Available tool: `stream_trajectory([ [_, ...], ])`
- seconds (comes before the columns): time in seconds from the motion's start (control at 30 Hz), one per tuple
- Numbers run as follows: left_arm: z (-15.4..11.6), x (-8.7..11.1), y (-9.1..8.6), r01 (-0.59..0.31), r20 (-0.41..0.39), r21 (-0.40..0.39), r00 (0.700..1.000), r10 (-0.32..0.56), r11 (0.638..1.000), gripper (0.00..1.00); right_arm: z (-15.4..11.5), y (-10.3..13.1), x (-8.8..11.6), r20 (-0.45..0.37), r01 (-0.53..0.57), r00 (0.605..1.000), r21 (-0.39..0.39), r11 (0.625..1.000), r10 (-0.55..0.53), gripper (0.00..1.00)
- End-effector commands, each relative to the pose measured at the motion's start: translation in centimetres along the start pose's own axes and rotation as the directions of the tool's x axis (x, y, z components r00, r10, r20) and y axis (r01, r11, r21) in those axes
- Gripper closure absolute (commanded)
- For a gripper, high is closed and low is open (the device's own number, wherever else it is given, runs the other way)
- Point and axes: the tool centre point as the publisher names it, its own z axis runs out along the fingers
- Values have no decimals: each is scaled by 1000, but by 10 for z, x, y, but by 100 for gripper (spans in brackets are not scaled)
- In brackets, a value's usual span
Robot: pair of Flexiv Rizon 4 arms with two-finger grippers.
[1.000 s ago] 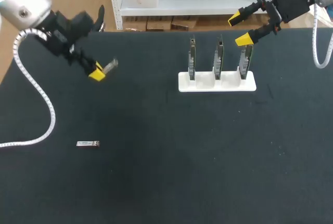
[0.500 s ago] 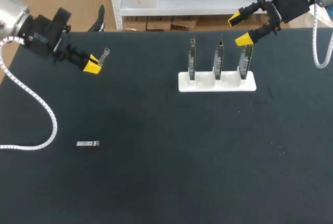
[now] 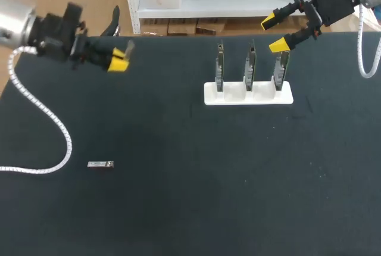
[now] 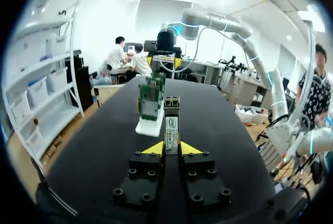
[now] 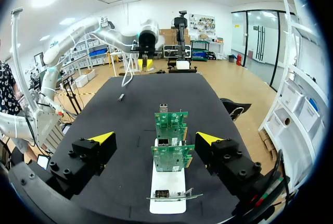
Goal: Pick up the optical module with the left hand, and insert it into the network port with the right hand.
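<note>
My left gripper (image 3: 118, 61) hangs over the table's far left part, shut on a silver optical module (image 3: 129, 48) that sticks out past its yellow tips. In the left wrist view the module (image 4: 171, 126) stands between the fingers of the left gripper (image 4: 172, 149) and points up beside the network cards (image 4: 151, 97). Three upright cards with ports (image 3: 249, 65) stand in a white base (image 3: 248, 94) at the far right. My right gripper (image 3: 274, 32) is open, above and just behind the rightmost card. In its wrist view the cards (image 5: 170, 125) lie ahead of the right gripper (image 5: 156, 138).
A second silver module (image 3: 100, 164) lies flat on the black table at the near left, also seen as a small module (image 5: 120, 97) far ahead in the right wrist view. The left arm's white cable (image 3: 41, 113) loops over the table's left side.
The left gripper carried the module toward the far edge and a little right, turning so the module points up. The right arm stayed still.
</note>
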Motion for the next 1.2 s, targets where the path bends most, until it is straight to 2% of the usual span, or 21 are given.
stream_trajectory([
  [0.03,24,-37,12,-62,6,-29,998,62,998,100,0,2,0,0,1,1000,5,1000,-1,0],
  [0.2,47,-67,31,-131,48,-17,990,132,991,100,0,2,0,0,1,1000,5,1000,-1,0],
  [0.47,59,-93,41,-164,139,-6,977,163,986,100,0,2,0,0,1,1000,5,1000,-1,0],
  [0.5,61,-95,42,-167,155,2,974,165,986,100,0,2,0,0,1,1000,5,1000,-1,0],
  [1.0,62,-95,40,-159,144,2,977,157,987,100,0,2,0,0,1,1000,5,1000,-1,0],
  [1.2,83,-115,43,-171,171,-8,970,170,985,100,0,2,0,0,1,1000,5,1000,-1,0],
])
